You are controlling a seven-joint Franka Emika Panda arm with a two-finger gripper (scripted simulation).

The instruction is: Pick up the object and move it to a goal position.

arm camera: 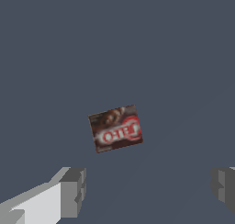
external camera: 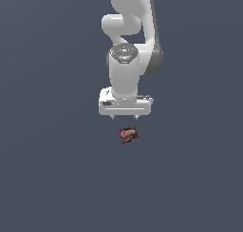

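The object is a small flat packet (external camera: 128, 135), dark brown and red with a red label and pale lettering. It lies on the dark grey floor, slightly turned. In the wrist view the packet (arm camera: 115, 129) lies flat ahead of the fingers, apart from them. My gripper (external camera: 124, 117) hangs from the white arm, pointing down, just behind and above the packet in the exterior view. Its two fingers (arm camera: 72, 192) are spread wide and hold nothing. The gap between them is much wider than the packet.
The floor (external camera: 47, 169) is a plain dark grey surface. The white arm (external camera: 128, 36) rises from the gripper to the top of the exterior view. No goal marker shows.
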